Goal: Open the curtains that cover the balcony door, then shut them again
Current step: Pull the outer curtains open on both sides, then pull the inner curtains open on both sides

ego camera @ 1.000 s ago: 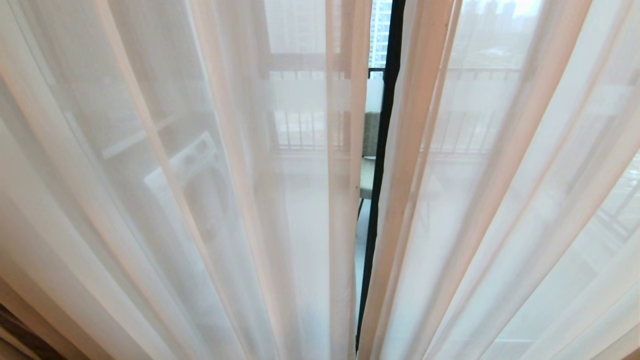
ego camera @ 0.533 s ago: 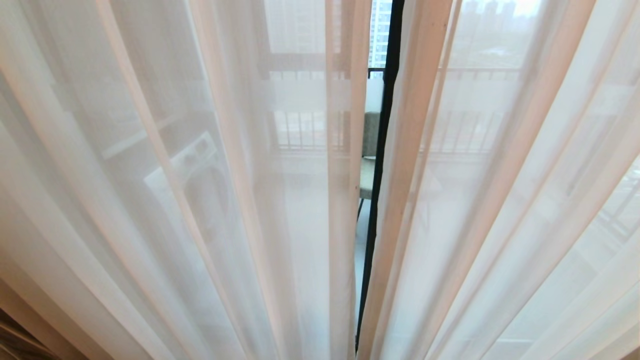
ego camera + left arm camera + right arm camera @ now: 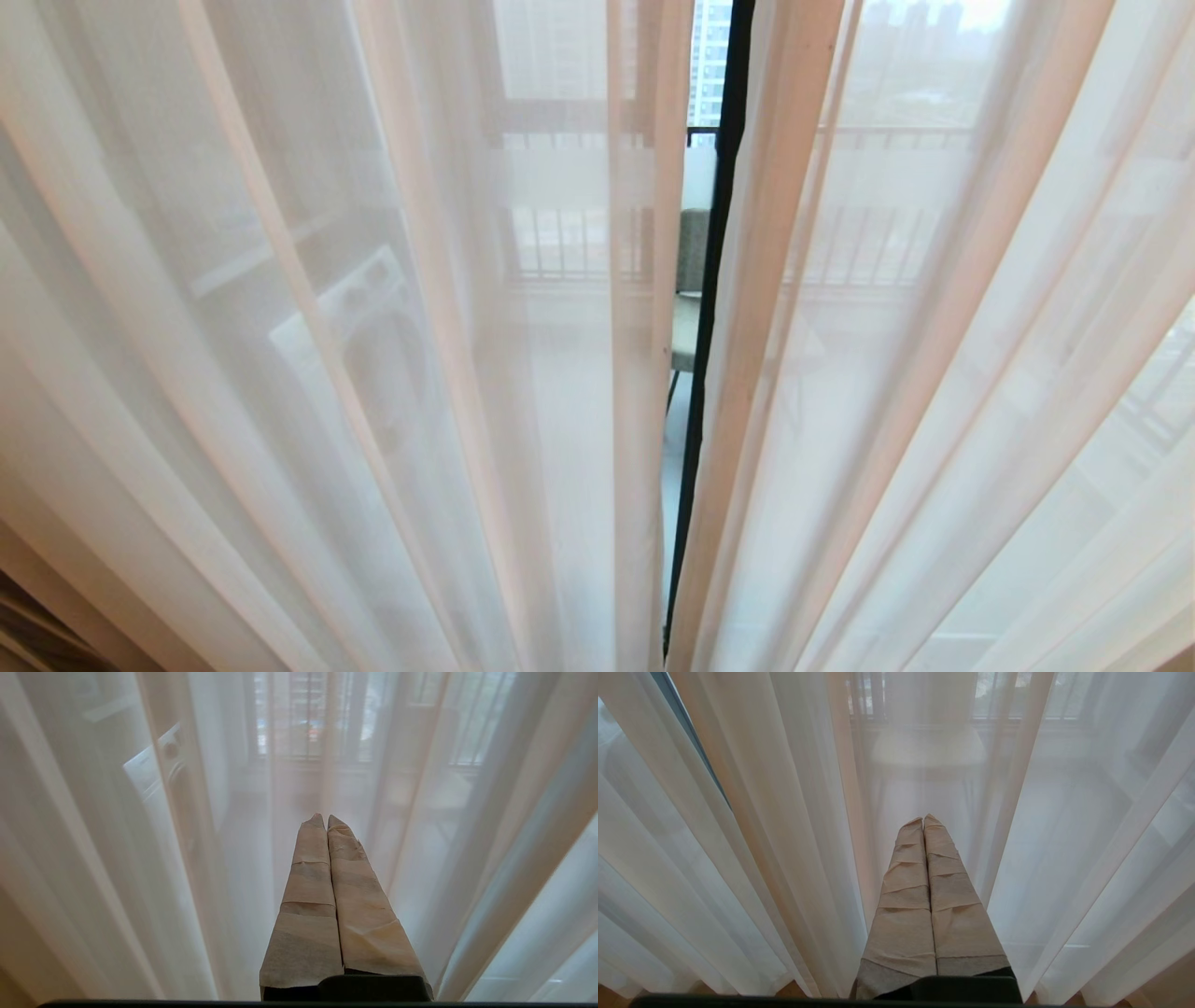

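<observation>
Nearest in each wrist view is a tool wrapped in tan tape: the left tool (image 3: 325, 820) and the right tool (image 3: 923, 821) both have their fingers pressed together with nothing between them, tips aimed at the fabric and not clearly touching it; neither shows in the head view. Just beyond hang the curtains (image 3: 392, 373), thin see-through panels in soft pleats filling the whole view, all but drawn, with the two inner hems (image 3: 653, 327) leaving a narrow slit a little right of centre. Through that slit runs the dark upright frame of the balcony door (image 3: 714, 280), and past the glass a washing machine (image 3: 359, 327), a chair (image 3: 691, 252) and the railing (image 3: 887, 140) show faintly. The task looks to be at its start, nothing yet parted. To open well, each tool would best slip into the slit near its own panel's hem, spread its fingers, gather several pleats and not a single thin layer, then sweep sideways and outward. A steady pull along the rail should keep the sheer cloth from slipping out or bunching. Snagging on the door frame is the risk to watch.
</observation>
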### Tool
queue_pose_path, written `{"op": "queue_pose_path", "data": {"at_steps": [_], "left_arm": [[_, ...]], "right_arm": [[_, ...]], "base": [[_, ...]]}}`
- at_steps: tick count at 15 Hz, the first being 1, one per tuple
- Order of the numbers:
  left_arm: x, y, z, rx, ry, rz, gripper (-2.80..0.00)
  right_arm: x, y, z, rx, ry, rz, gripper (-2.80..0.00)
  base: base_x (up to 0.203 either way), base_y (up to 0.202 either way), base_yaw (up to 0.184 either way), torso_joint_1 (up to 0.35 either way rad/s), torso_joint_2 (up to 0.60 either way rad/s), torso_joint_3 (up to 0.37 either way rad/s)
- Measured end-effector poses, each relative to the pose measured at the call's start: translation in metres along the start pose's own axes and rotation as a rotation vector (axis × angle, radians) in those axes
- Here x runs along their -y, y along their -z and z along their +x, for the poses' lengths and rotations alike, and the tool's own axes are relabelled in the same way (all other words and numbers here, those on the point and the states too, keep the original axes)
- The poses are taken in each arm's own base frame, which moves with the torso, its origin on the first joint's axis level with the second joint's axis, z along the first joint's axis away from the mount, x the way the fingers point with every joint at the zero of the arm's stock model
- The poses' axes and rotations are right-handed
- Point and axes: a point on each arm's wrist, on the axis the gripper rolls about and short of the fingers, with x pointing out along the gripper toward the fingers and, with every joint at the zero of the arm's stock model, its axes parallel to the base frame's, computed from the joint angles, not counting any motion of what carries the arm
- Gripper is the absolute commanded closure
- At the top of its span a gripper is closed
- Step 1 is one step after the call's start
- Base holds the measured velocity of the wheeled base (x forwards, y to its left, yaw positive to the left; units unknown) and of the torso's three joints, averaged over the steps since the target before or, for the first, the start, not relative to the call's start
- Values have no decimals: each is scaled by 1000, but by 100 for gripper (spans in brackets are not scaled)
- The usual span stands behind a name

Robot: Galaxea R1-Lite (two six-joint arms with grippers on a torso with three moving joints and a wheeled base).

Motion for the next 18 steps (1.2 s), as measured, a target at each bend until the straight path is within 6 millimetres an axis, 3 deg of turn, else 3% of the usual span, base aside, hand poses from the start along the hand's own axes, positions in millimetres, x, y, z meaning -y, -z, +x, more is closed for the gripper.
{"op": "queue_pose_path", "data": {"at_steps": [5, 9, 18], "left_arm": [[5, -27, -1, 28, 157, -5, 0], [9, -64, 10, 1, 341, -11, 0], [21, -158, 65, -92, 901, -84, 0]], "right_arm": [[0, 0, 0, -1, 0, 0, 0], [0, 0, 0, -1, 0, 0, 0], [0, 0, 0, 0, 0, 0, 0]], "base": [[0, 0, 0, 0, 0, 0], [0, 0, 0, 0, 0, 0], [0, 0, 0, 0, 0, 0]]}}
